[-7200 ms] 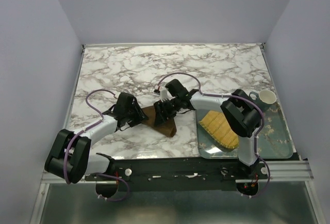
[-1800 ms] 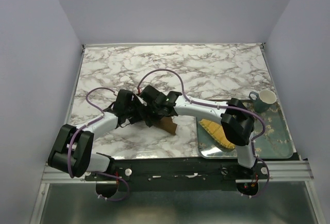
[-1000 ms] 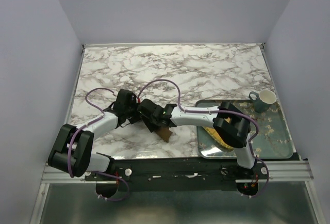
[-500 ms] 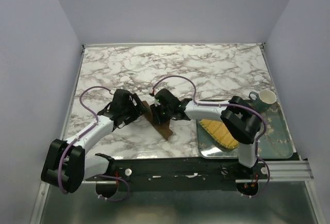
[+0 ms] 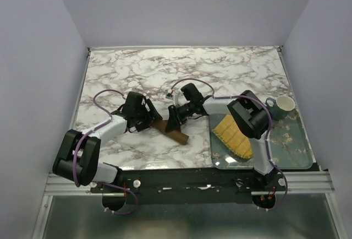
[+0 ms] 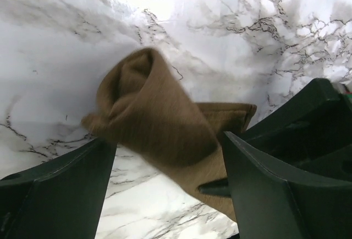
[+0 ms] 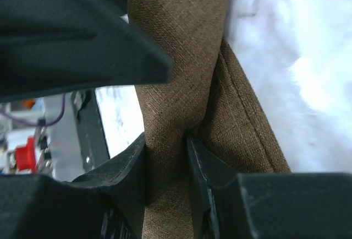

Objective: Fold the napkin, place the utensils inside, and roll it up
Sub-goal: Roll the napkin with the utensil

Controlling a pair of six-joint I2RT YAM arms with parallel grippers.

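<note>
The dark brown napkin [image 5: 171, 132] lies rolled into a short bundle on the marble table, near the front centre. In the left wrist view the napkin roll [image 6: 157, 126] sits between the wide-apart fingers [image 6: 60, 195] of my left gripper [image 6: 165, 140], which is open and not pinching it. My left gripper [image 5: 146, 119] stands at the roll's left end. My right gripper [image 5: 175, 119] comes in from the right and is shut on a fold of the napkin [image 7: 176, 41], the cloth squeezed between its pads [image 7: 204, 167]. The utensils are hidden.
A glass tray [image 5: 291, 148] sits at the front right with a yellow woven bamboo mat [image 5: 234, 135] on it and a green-and-white mug [image 5: 281, 107] at its far corner. Both arms crowd the table's front centre. The black base rail runs along the near edge.
My left gripper has opened and let go of the napkin. The right gripper has closed on a fold of it and barely moved; the roll is about where it was.
</note>
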